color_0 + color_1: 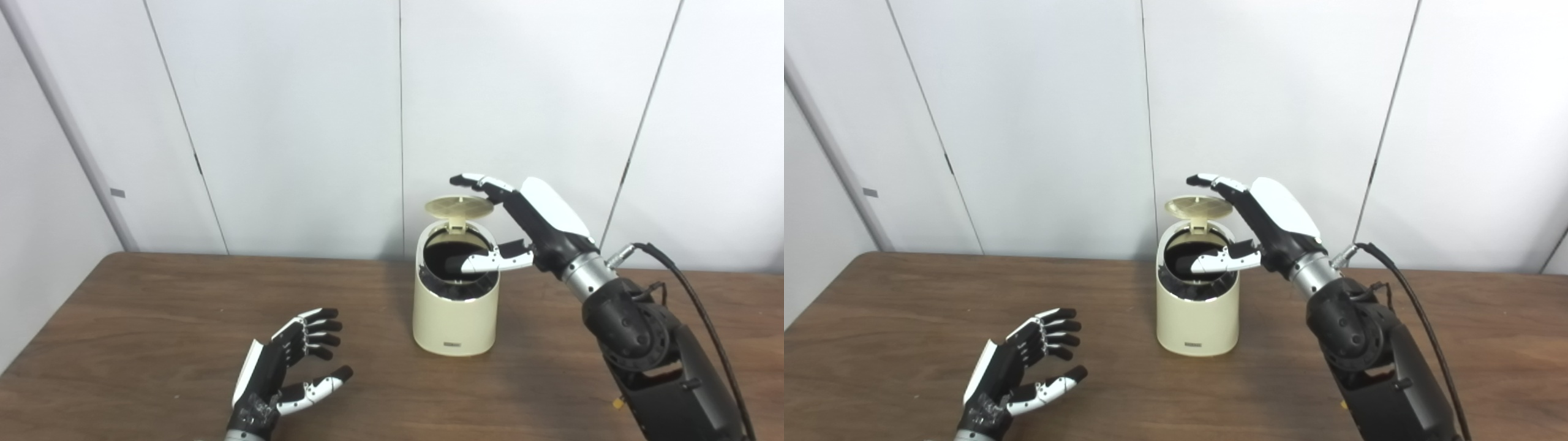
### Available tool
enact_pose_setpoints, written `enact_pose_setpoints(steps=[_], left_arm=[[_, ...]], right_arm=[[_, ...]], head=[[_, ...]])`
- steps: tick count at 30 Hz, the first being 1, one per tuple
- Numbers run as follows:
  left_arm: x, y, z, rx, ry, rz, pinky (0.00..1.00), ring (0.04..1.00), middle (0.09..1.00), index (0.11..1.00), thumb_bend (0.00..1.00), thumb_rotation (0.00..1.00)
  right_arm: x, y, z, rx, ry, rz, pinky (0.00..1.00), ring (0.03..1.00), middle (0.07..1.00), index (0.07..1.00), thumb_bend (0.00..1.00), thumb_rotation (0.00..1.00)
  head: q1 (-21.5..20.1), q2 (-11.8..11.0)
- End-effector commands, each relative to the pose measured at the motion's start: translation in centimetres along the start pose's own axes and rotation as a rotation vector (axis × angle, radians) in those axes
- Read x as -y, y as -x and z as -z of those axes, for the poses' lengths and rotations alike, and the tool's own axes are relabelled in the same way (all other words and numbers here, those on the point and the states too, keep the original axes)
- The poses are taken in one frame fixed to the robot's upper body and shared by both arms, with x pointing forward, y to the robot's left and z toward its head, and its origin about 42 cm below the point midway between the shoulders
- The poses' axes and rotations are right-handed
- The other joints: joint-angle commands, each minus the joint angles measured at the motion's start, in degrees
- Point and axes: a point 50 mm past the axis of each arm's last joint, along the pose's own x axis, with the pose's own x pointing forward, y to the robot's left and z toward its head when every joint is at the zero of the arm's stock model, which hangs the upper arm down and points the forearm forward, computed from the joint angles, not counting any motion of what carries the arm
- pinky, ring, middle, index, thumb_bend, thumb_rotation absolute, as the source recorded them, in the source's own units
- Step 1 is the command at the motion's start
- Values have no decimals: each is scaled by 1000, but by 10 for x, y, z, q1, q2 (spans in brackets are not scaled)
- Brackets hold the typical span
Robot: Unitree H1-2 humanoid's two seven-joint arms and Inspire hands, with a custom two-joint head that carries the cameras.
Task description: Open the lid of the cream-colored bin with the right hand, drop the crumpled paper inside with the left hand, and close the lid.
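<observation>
left eye view: bin (454, 318) lid (459, 207) up beside right hand (531, 223); left hand (288, 361) empty, both hands' fingers spread.

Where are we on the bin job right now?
Lid is up on the bin, right hand at its edge. Left hand is open and empty over the table; no paper is visible anywhere, so it is probably already dropped in. Left: closing the lid.
</observation>
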Motion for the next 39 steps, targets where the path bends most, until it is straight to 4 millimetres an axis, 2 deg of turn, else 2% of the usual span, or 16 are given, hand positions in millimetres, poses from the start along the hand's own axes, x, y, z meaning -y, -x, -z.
enact_pose_setpoints(steps=[1,7,11,16,21,27,35,39], left_arm=[[7,5,-1,16,11,0,579,659,726,766,640,0],[9,6,-1,16,13,-4,582,658,722,763,643,0],[9,6,-1,17,15,-6,577,654,720,758,649,0],[9,7,-2,17,15,-6,578,656,723,762,642,0],[9,7,-1,19,17,-7,580,656,720,760,641,0],[9,8,-3,15,13,-8,581,657,720,763,649,0],[10,7,-6,15,10,-11,578,657,722,762,646,0],[10,6,-6,11,10,-12,578,658,723,765,645,0]], right_arm=[[23,-13,-13,57,53,43,757,856,851,812,719,515],[22,-11,-14,71,73,29,754,866,837,815,705,531],[23,-6,-14,72,80,46,805,903,814,793,701,523],[24,0,-12,82,94,75,757,899,773,738,691,497],[20,5,-6,135,94,136,689,854,705,665,651,486],[16,8,-4,142,109,123,727,855,685,650,642,470],[13,16,-6,139,147,79,853,875,682,653,648,455],[10,17,-6,161,181,67,850,851,664,644,664,446]], head=[[1,1],[5,5],[7,7],[9,10],[12,14],[15,19],[15,24],[17,27]])
